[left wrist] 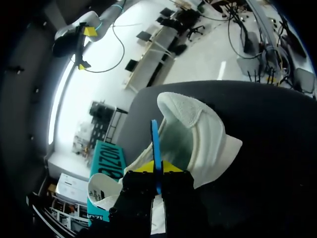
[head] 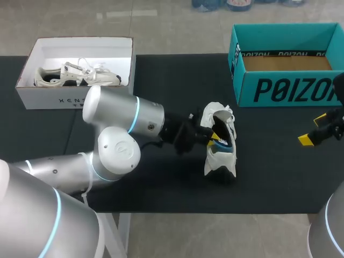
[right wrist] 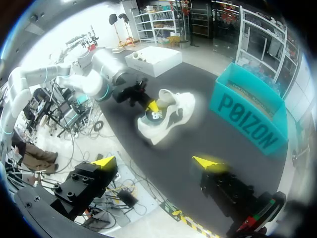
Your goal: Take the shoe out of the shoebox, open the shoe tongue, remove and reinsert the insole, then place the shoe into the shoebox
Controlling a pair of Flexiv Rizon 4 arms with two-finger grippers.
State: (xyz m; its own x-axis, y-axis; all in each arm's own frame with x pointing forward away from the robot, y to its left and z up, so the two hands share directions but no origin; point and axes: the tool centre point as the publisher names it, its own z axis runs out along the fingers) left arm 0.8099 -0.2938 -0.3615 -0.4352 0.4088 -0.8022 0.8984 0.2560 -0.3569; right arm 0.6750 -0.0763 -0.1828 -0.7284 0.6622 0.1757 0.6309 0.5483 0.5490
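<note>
A white shoe (head: 219,157) (left wrist: 208,134) (right wrist: 171,119) lies on the black table in front of the teal shoebox (head: 285,70) (right wrist: 247,116). My left gripper (head: 211,137) (left wrist: 158,167) is at the shoe's opening, shut on the thin blue insole (left wrist: 155,144) (head: 225,143), which stands on edge between its yellow tips and pokes out of the shoe. My right gripper (head: 313,130) (right wrist: 156,162) hangs open near the table's right edge, well away from the shoe, with nothing between its fingers.
A white box (head: 32,59) (right wrist: 153,59) at the back left holds a second white shoe (head: 78,75). The teal shoebox stands open at the back right, its brown floor showing. My left arm (head: 123,115) stretches across the table's middle.
</note>
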